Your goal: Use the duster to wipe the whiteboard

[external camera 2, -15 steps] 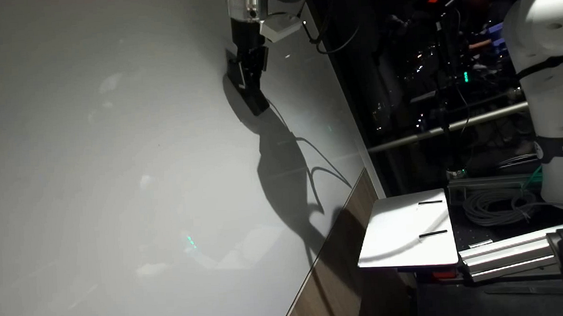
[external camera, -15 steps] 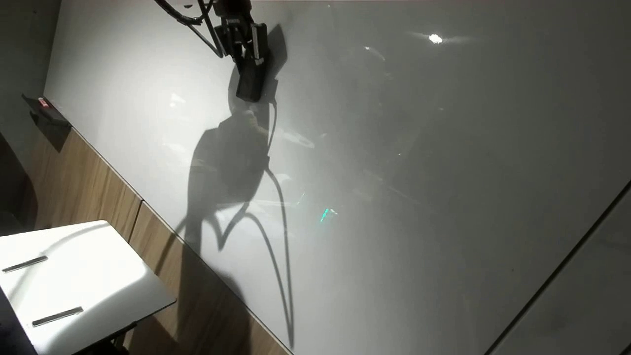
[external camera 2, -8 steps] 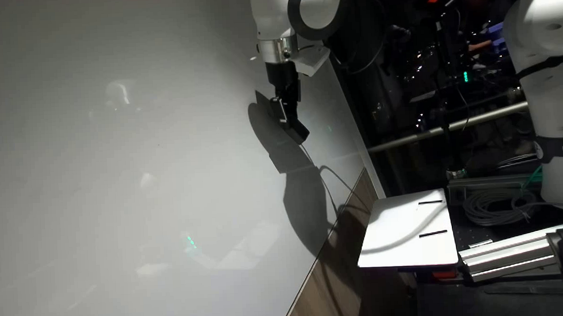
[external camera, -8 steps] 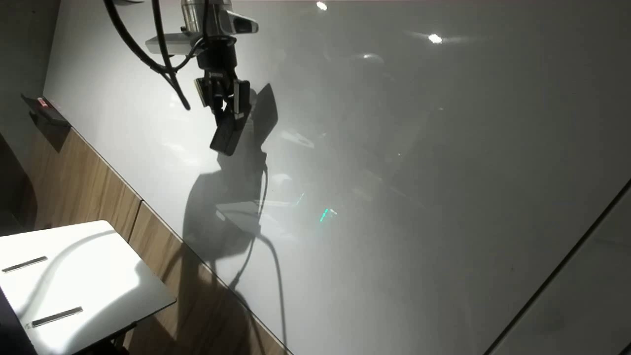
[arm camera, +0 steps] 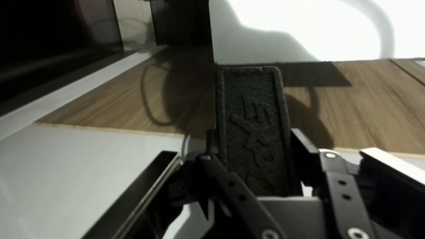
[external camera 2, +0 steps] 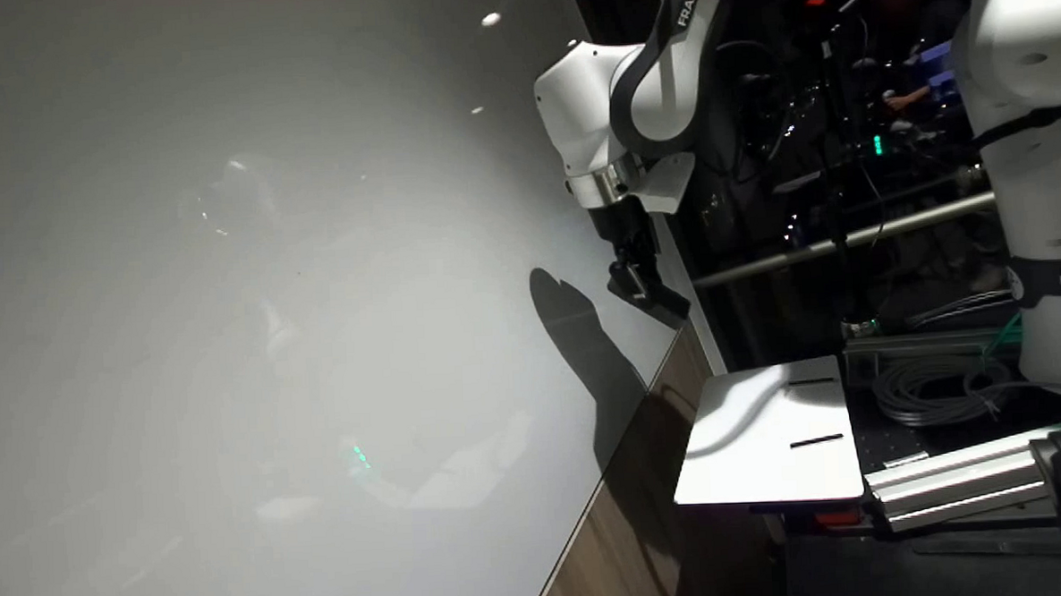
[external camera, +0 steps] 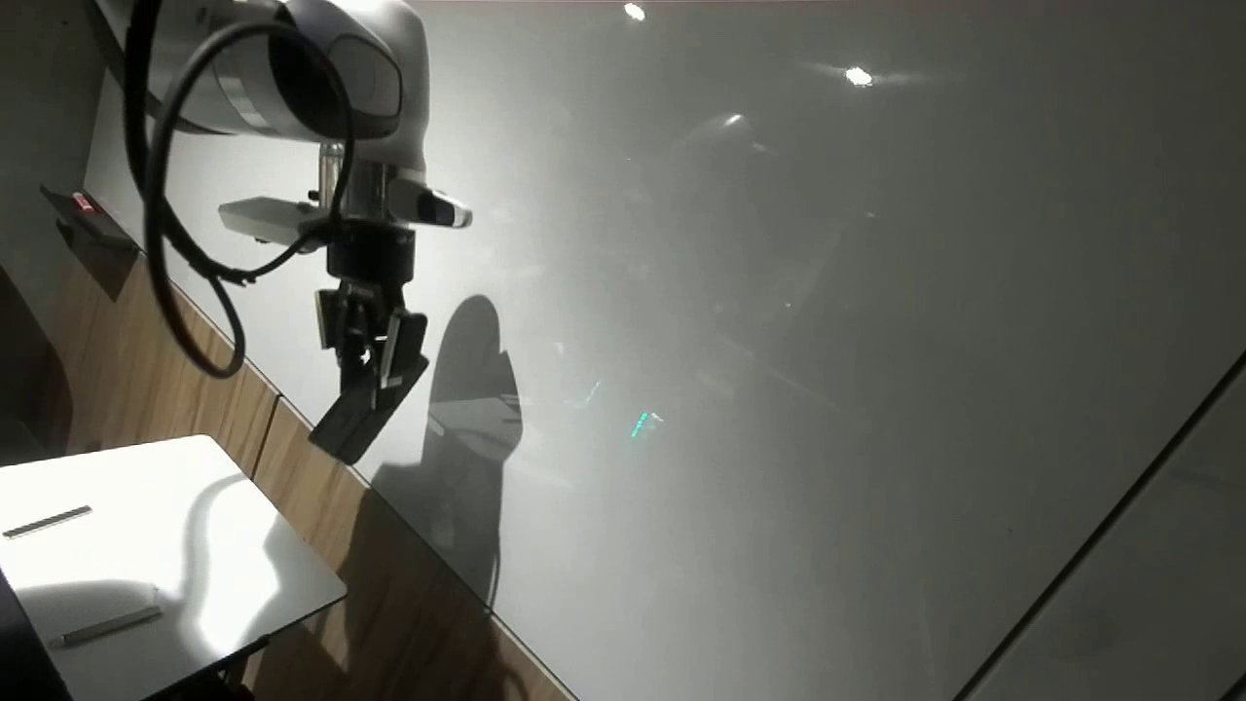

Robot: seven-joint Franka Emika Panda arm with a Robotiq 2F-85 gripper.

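Near an edge of the whiteboard point(external camera: 827, 341) and apart from its surface, the gripper point(arm camera: 255, 144) held the duster point(arm camera: 249, 89) tilted, both fingers point(arm camera: 303, 144) pinching its long sides; a dark shadow point(external camera: 467, 360) fell across the whiteboard, wood panelling point(external camera: 195, 331) bordered it, and a white tabletop point(external camera: 234, 584) stood apart from it

In both exterior views, the black two-fingered gripper point(external camera: 370, 372) and the oblong dark grey block duster point(external camera: 358, 421) have come lower along the large glossy white-grey whiteboard point(external camera: 827, 292). In an exterior view, the duster now leans more, and its end appears before the edge of the brown wood-grain panel point(external camera: 302, 487). More of the white robot arm point(external camera: 407, 107) has entered there, with a loop of black cable point(external camera: 155, 243). The grey shadow point(external camera: 472, 360) on the whiteboard has become smaller; another now covers a broad part of the white tabletop point(external camera: 146, 477).
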